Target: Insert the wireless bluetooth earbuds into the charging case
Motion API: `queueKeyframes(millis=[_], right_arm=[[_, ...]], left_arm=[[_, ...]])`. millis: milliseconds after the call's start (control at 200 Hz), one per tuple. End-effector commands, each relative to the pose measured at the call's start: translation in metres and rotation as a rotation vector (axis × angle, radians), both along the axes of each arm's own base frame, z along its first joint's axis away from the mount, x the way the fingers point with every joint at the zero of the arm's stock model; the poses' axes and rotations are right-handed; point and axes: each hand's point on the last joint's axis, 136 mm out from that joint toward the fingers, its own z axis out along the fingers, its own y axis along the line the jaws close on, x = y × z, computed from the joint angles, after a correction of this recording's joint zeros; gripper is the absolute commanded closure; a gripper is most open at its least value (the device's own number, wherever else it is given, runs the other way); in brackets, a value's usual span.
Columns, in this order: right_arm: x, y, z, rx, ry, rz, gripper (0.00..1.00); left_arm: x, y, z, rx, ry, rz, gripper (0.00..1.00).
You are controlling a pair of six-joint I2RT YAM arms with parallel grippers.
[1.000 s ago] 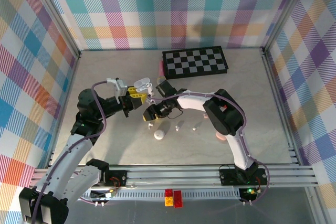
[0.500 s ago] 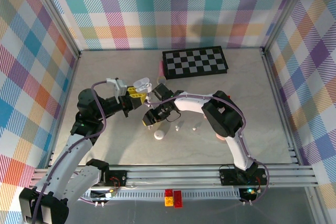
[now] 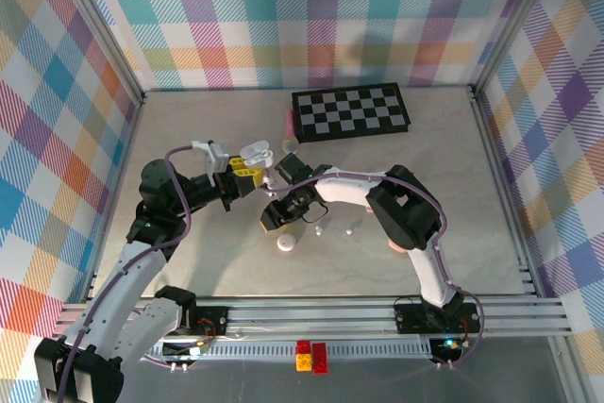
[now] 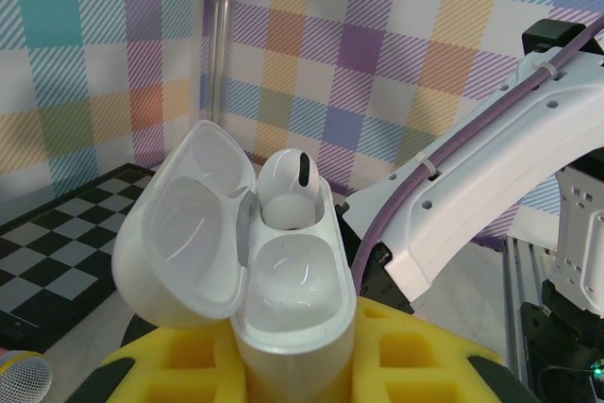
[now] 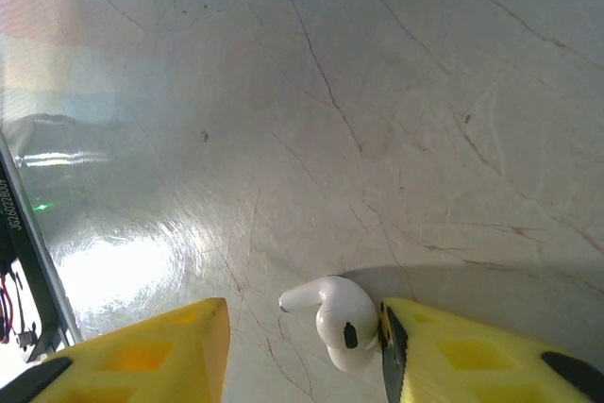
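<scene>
My left gripper (image 4: pixel 293 365) is shut on an open white charging case (image 4: pixel 288 280), held upright off the table with its lid swung left. One white earbud (image 4: pixel 288 181) sits in the case's far slot, and the near slot is empty. In the top view the left gripper (image 3: pixel 241 175) holds the case (image 3: pixel 255 152) just left of the right arm. My right gripper (image 5: pixel 304 327) is down at the table, open around a white earbud (image 5: pixel 342 323) lying on its side. The right yellow finger (image 5: pixel 472 356) touches the bud, while the left finger (image 5: pixel 151 356) stands apart from it.
A closed white case (image 3: pixel 286 243) lies near the right gripper (image 3: pixel 272 220), with two loose earbuds (image 3: pixel 319 229) (image 3: pixel 349 230) to its right. A pink piece (image 3: pixel 396 248) lies under the right arm. A checkerboard (image 3: pixel 350 112) sits at the back, with a pink item (image 3: pixel 288 121) beside it.
My right gripper has dropped a little toward the near edge, down onto the table, and its jaws have narrowed around the earbud. The left arm holds still with the case.
</scene>
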Motion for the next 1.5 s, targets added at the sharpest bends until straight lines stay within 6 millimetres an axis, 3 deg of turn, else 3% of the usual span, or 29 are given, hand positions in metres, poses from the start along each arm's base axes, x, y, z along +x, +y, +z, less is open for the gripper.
queueKeyframes(millis=[0,435,675,905,1065,1320,1495], right_arm=[[-0.007,-0.005,-0.009,-0.037,0.012,0.018,0.57],[0.0,-0.014,-0.022,-0.102,-0.04,-0.006,0.71],[0.015,-0.017,-0.002,-0.093,-0.147,-0.033,0.79],[0.031,-0.023,0.03,-0.055,-0.272,-0.095,0.81],[0.049,-0.045,0.052,-0.046,-0.361,-0.172,0.81],[0.081,-0.102,0.084,-0.11,-0.5,-0.296,0.81],[0.093,-0.135,0.121,-0.083,-0.614,-0.386,0.81]], left_arm=[[-0.005,0.003,0.016,-0.002,-0.062,-0.004,0.99],[-0.005,0.003,0.014,0.001,-0.057,-0.004,0.99],[-0.008,0.005,0.016,0.0,-0.066,0.002,0.99],[-0.014,0.007,0.019,0.017,-0.07,0.005,0.99],[-0.018,0.007,0.02,0.021,-0.069,-0.002,0.99],[-0.02,0.007,0.018,0.043,-0.087,-0.003,0.99],[-0.015,0.006,0.014,0.045,-0.064,0.0,0.99]])
